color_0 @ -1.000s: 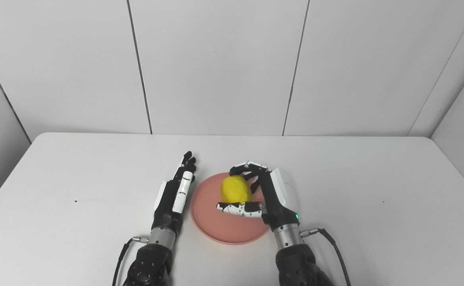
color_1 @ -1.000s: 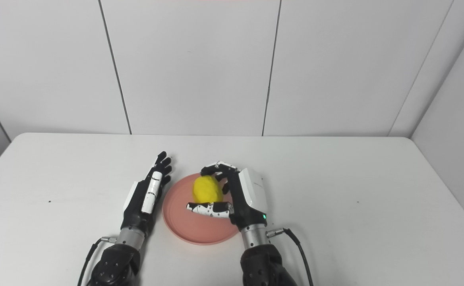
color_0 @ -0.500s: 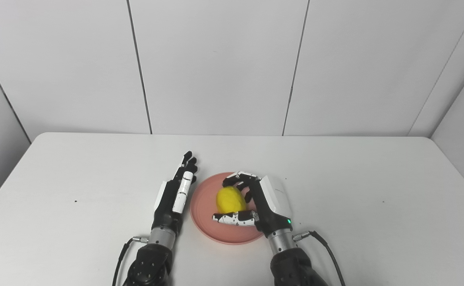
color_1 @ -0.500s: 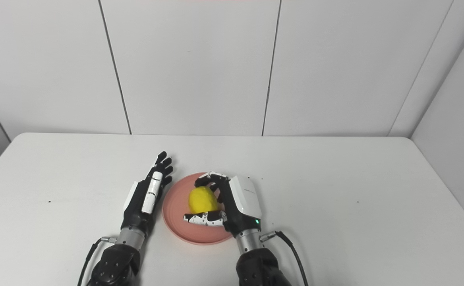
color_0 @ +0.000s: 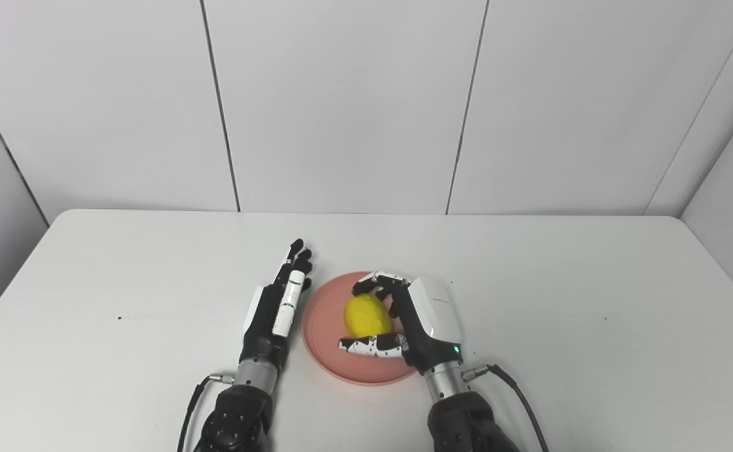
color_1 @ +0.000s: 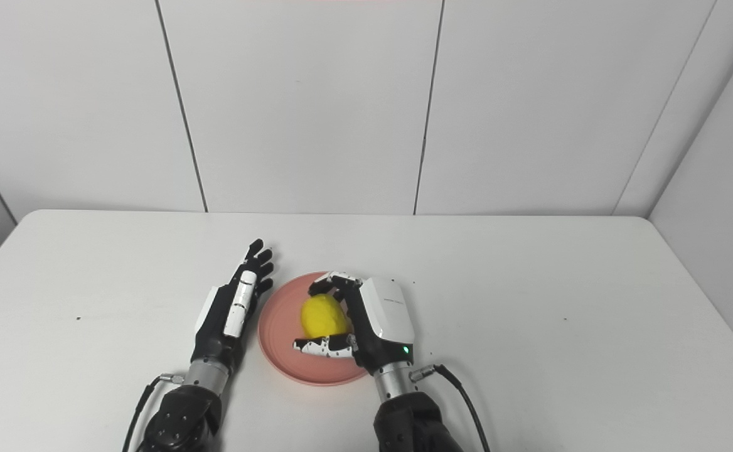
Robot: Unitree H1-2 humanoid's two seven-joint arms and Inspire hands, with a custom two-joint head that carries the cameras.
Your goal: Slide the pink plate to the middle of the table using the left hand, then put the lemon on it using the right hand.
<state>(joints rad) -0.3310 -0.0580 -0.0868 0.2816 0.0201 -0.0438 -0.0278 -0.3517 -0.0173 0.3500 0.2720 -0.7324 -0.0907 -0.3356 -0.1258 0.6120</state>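
The pink plate (color_0: 326, 326) sits flat on the white counter (color_0: 529, 301), near the counter's middle and toward its near edge. The lemon (color_0: 366, 315) rests within the plate, about the middle of its surface. The right hand (color_0: 418, 317) is wrapped about the lemon: its fingers (color_0: 376, 284) curl over the far side of the fruit and its thumb (color_0: 373, 344) lies across the near side. Whether the lemon's weight is on the plate or carried by the hand cannot be told with certainty, though the fruit appears low against the plate. The left hand (color_0: 277, 307) lies just beside the plate's left rim, fingers straight and extended away from the robot, holding nothing; contact with the rim cannot be confirmed. A cable (color_0: 517, 392) runs from the right wrist.
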